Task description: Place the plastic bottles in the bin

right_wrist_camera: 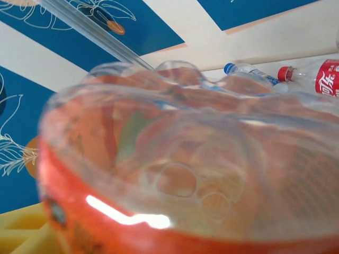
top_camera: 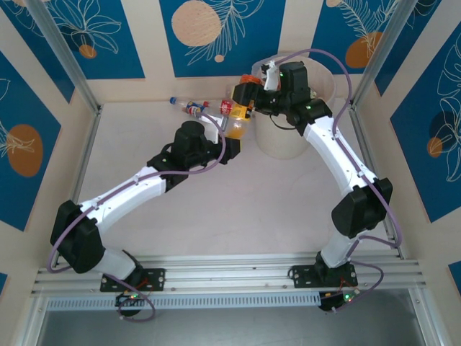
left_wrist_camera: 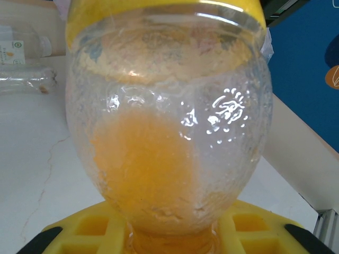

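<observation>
A clear plastic bottle (top_camera: 238, 128) with a yellow-orange label hangs above the table just left of the bin (top_camera: 282, 143). My left gripper (top_camera: 233, 141) is shut on its neck, which sits between the yellow fingers (left_wrist_camera: 85, 228) in the left wrist view, under the bottle's shoulder (left_wrist_camera: 169, 137). My right gripper (top_camera: 248, 99) is at the bottle's far end, by the bin's rim. In the right wrist view the bottle's base (right_wrist_camera: 185, 180) is so close that it hides the jaws. A bit of yellow finger (right_wrist_camera: 18, 227) shows.
Two more plastic bottles lie by the back wall: a blue-capped one (top_camera: 186, 106) (right_wrist_camera: 249, 70) and a red-labelled one (top_camera: 227, 108) (right_wrist_camera: 318, 75). Clear bottles (left_wrist_camera: 24, 79) lie left of the held one. Aluminium posts (top_camera: 68, 61) stand at the back corners and patterned walls surround the table.
</observation>
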